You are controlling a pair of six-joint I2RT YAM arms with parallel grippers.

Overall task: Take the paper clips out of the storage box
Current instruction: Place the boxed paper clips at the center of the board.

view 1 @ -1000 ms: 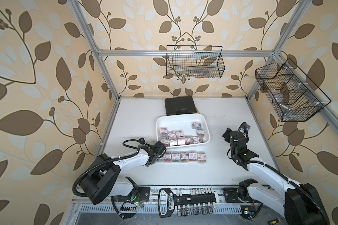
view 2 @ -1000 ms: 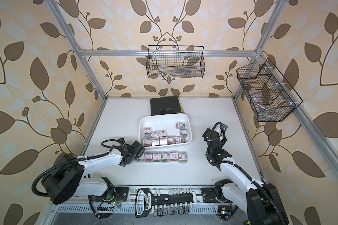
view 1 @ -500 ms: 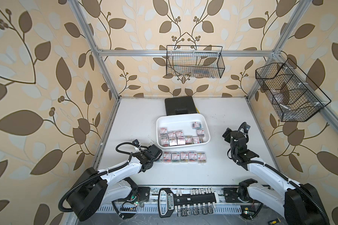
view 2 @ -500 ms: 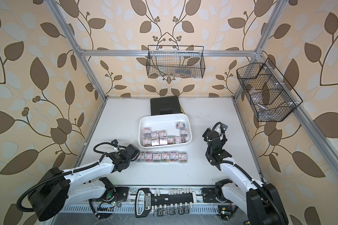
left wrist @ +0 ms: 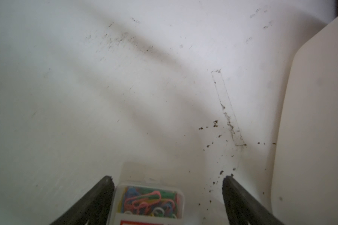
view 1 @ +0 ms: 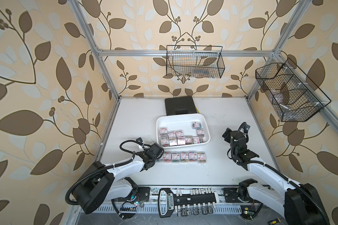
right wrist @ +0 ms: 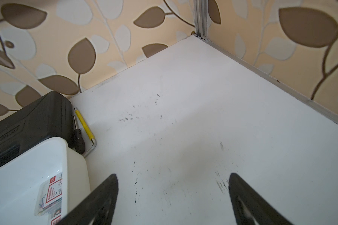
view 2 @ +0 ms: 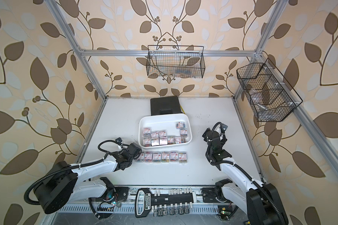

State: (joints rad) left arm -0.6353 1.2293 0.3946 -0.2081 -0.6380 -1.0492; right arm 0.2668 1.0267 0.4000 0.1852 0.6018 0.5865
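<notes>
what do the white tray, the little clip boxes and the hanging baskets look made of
storage box: likely smooth white plastic, slightly glossy, moulded rounded corners.
paper clip boxes: clear hard plastic, coloured clips show through, paper-looking labels.
wire baskets: black metal mesh, probably coated, matte.

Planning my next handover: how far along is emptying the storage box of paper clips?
Done: six paper clip boxes lined up on the table before the storage box. In hand: nothing gripped; left gripper open astride the row's end box, right gripper open, empty. Left: about ten boxes inside it.
</notes>
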